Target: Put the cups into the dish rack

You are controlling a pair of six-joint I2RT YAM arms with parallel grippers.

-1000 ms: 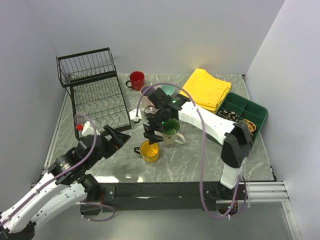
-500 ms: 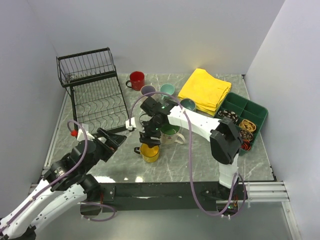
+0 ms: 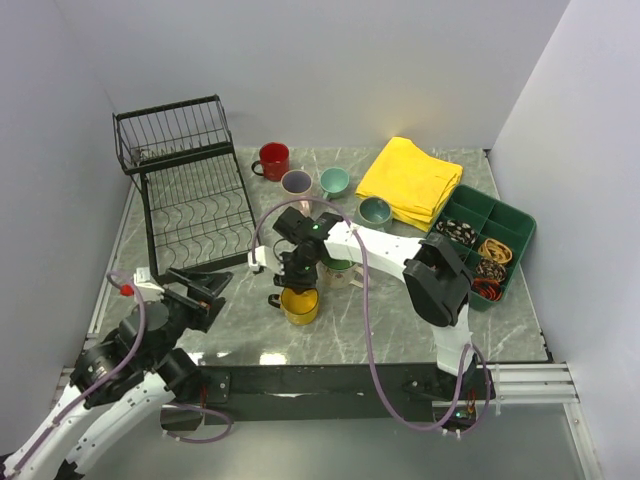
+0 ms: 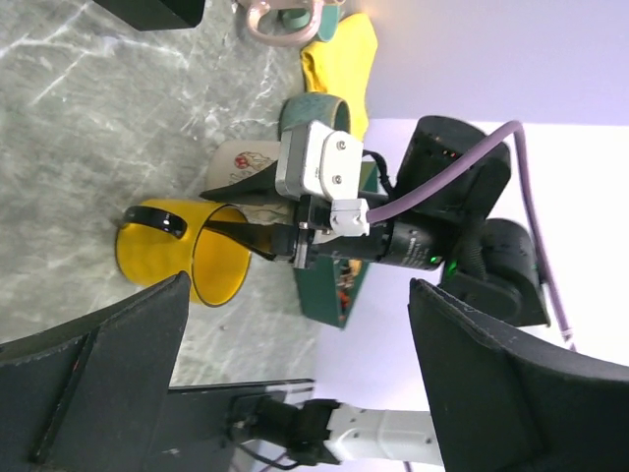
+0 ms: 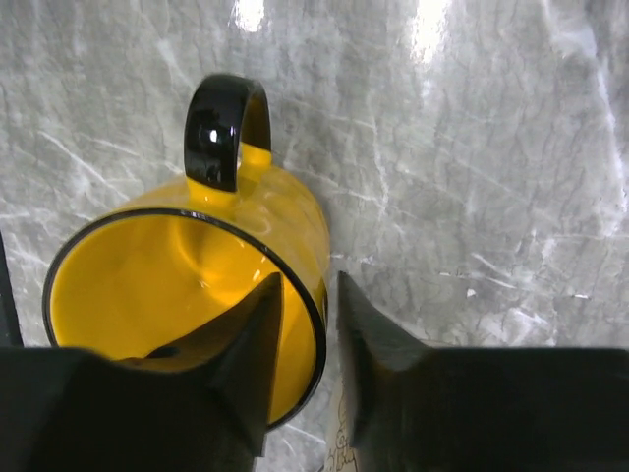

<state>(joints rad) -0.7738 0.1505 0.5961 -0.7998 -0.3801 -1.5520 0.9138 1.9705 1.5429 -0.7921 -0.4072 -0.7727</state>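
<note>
Top view: bright, even overhead light, soft shadows, faint sheen on the surface (image 3: 400, 310). Right wrist: two glare patches along the top, gloss highlight on the yellow mug (image 5: 147, 285) handle, focus sharp. Left wrist: left end effector (image 4: 297, 283) fingers (image 4: 88, 383) dark and soft, wall (image 4: 550, 59) blown out.

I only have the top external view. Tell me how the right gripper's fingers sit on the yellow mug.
Observer: Right wrist view: the right gripper straddles the wall of the yellow mug, one finger inside, one outside.
Operator: Confirm the clamp.
Observer: Cannot; a sliver of gap shows beside the inner finger.
Operator: Report the left gripper.
Observer: Left wrist view: the left gripper is wide open, holding nothing.
</note>
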